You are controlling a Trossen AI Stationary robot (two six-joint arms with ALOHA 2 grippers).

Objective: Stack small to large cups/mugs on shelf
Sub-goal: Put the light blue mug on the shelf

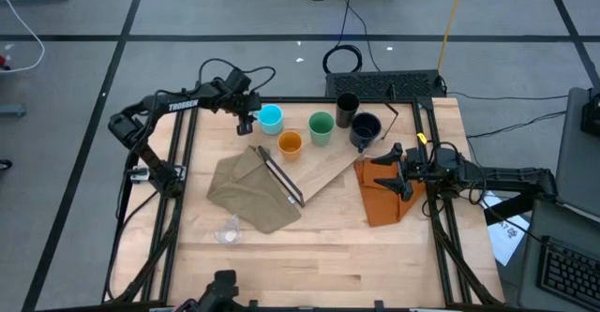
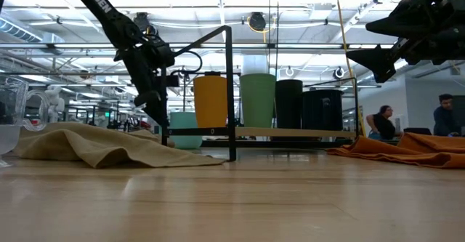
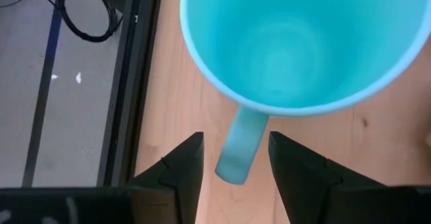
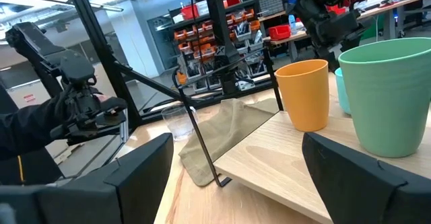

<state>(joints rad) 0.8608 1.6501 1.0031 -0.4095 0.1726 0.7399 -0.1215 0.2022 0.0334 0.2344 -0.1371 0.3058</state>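
Between my left gripper's [image 3: 236,162] parted fingers sits the cyan mug's handle [image 3: 240,148], ungrasped, near the worktop's far edge; right gripper [image 1: 397,169] open.

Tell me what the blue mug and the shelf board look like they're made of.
The blue mug looks like matte plastic: uniform colour, soft sheen, thick moulded handle. The shelf board looks like unfinished plywood: pale grain, with a layered edge.
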